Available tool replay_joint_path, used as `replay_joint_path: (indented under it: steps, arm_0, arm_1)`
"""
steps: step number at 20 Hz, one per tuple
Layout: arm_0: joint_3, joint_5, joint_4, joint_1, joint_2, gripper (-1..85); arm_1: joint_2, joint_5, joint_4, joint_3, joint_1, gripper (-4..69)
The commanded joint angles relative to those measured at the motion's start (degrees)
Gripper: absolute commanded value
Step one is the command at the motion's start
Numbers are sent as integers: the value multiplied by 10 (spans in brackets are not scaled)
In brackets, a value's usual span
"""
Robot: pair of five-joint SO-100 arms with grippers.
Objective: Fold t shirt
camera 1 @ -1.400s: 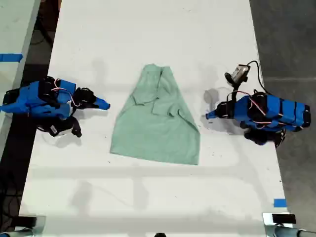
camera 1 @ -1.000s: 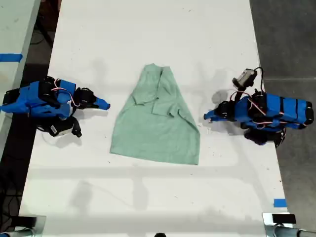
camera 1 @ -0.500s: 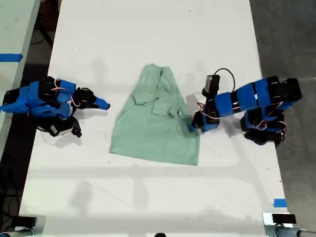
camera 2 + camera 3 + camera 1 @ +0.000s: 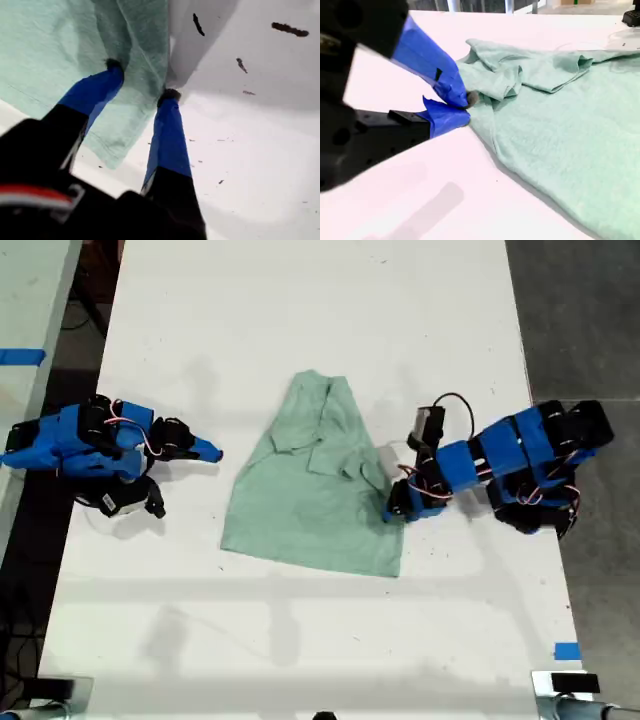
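The pale mint t shirt (image 4: 310, 510) lies wrinkled on the white table (image 4: 300, 320), narrow end toward the far side, with folded sleeves near its middle. My first gripper (image 4: 395, 508) reaches in from the exterior view's right to the shirt's edge. In the first wrist view, my first gripper (image 4: 142, 81) is open, its fingertips (image 4: 114, 67) pressed down with a strip of the shirt (image 4: 50, 40) between them. My second gripper (image 4: 213, 452) rests on the exterior view's left, short of the shirt. In the second wrist view, my second gripper (image 4: 465, 107) is shut on nothing, close to the t shirt (image 4: 570, 125).
Blue tape (image 4: 566, 650) marks the table near the exterior view's lower right corner. Another piece of blue tape (image 4: 20, 356) sits on a neighbouring surface at that view's left. Dark floor borders the table on both sides. Small dark specks (image 4: 287, 29) dot the tabletop.
The first arm has stretched from its rest toward the shirt and lowered its gripper onto the shirt's edge, nudging the hem slightly. The second arm has not moved.
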Motion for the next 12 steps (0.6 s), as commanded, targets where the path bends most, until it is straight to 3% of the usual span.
replay_joint_path:
  steps: [1, 4, 7, 9, 10, 12]
  arm_0:
    - [3, -6, -2, 4, 4, -1]
    - [3, -5, -2, 3, 4, -1]
    - [3, -5, -2, 3, 4, -1]
    - [3, -4, -2, 1, 4, -1]
    - [3, -4, -3, 2, 4, -1]
    - [3, -5, -2, 1, 4, -1]
  arm_1:
    - [-8, -31, -90, 69, 26, -18]
    - [41, -56, -102, 124, 40, -15]
    - [161, -57, -33, 107, 36, -14]
    - [198, -112, -16, 34, 37, -14]
    - [197, -153, -31, -7, 43, -14]
    - [182, -229, -122, -49, 57, -13]
